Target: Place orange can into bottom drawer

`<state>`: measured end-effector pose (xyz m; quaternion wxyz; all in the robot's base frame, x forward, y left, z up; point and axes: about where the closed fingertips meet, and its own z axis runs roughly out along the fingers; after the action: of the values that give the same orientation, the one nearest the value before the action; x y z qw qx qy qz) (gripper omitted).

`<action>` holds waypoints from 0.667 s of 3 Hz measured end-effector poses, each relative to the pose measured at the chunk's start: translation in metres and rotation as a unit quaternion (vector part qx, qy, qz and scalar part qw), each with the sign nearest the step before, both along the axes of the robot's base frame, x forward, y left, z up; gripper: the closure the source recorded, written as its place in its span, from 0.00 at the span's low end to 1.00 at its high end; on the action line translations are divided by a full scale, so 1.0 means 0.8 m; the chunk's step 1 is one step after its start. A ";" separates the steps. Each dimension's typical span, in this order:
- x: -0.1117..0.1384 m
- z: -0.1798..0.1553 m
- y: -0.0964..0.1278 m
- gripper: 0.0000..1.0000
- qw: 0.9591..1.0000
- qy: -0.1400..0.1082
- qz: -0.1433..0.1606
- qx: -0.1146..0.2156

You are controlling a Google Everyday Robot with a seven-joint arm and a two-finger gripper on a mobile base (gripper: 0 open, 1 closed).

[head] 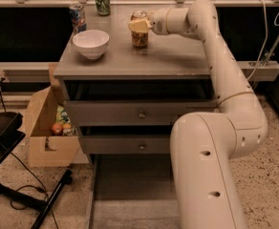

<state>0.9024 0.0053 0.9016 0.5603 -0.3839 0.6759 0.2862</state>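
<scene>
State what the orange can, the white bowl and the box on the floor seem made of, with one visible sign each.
The orange can: likely thin metal, glossy; highlights on its side. The white bowl: probably glazed ceramic, possibly plastic; smooth, with a sheen. The box: matt brown cardboard; folded flaps. The hand is at the can's top.

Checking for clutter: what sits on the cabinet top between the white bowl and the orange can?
Nothing: in the camera view the cabinet top is bare between the white bowl and the orange can. The gripper is at the can's upper part.
</scene>
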 end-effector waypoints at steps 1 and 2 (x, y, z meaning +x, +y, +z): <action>-0.013 0.023 0.007 1.00 1.000 -0.001 0.009 -0.014; -0.060 0.100 -0.018 1.00 0.999 -0.007 -0.002 -0.034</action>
<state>0.8544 -0.0095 0.9814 0.5524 -0.4033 0.6819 0.2592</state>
